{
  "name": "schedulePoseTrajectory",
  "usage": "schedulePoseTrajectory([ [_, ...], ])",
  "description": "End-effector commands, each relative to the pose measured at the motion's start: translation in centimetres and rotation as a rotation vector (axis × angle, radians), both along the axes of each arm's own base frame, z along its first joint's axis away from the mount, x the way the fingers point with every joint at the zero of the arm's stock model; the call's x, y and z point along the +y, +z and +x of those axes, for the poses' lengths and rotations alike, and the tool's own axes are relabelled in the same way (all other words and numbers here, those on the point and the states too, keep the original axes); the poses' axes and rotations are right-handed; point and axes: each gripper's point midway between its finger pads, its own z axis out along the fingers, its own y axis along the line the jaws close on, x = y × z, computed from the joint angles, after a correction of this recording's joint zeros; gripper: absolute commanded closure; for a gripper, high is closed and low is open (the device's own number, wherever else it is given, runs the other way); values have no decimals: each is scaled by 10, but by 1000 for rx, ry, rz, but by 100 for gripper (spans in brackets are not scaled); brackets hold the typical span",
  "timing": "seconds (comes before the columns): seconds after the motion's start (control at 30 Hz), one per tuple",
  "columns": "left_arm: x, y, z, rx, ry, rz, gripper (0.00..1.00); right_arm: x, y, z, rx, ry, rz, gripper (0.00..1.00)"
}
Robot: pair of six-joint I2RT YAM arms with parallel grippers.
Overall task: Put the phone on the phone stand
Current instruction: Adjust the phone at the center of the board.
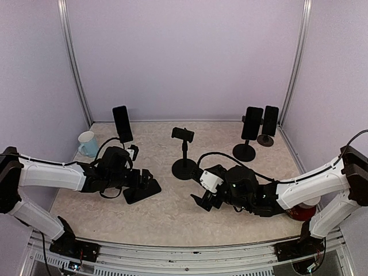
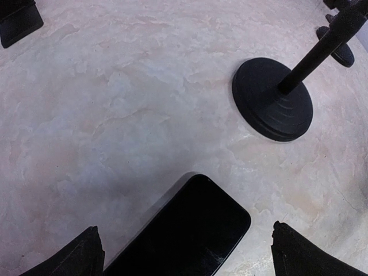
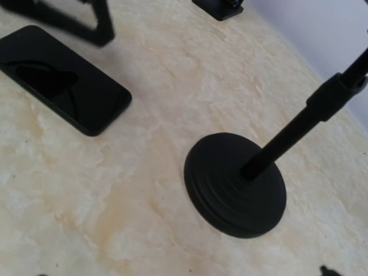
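At the far left we see one pale mug (image 1: 87,144). We count four phones. One rear phone (image 1: 122,123) stands upright behind the left arm. The task's phone (image 2: 190,236), a black slab with rounded corners and a glossy dark screen, lies flat on the worktop (image 1: 172,221) between the wide-spread fingers of the left pincer (image 1: 147,179). One empty phone stand (image 1: 184,165) rises mid-worktop. The right pincer (image 1: 202,201) gapes, holding nothing. Two propped phones (image 1: 252,123) stand at the right rear.

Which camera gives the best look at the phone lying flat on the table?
Right wrist: the phone shows almost whole and large. Left wrist catches only one end; the top view shows it small and dark.
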Motion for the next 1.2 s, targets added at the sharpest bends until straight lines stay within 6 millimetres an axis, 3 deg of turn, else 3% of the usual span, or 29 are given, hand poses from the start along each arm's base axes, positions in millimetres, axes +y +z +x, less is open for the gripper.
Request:
schedulePoseTrajectory([
  [0.0, -4, -20, -7, 74, -28, 33, 1, -6, 7, 2, -14, -12, 28, 0],
  [0.13, -11, -25, -19, 124, -41, -17, 1, -6, 7, 3, -10, -17, 21, 0],
  [0.43, -30, -13, -64, 166, -103, -75, 1, 2, -3, 3, 9, 1, 6, 0],
  [0.67, -40, -27, -102, 268, -163, -113, 1, 3, -2, 4, 8, -5, 13, 0],
  [0.93, -37, -58, -108, 336, -131, -65, 1, 2, 0, 6, 2, -15, 15, 0],
  [1.17, -5, -93, -96, 336, 32, 95, 1, -2, 1, 6, -4, -24, 18, 0],
])
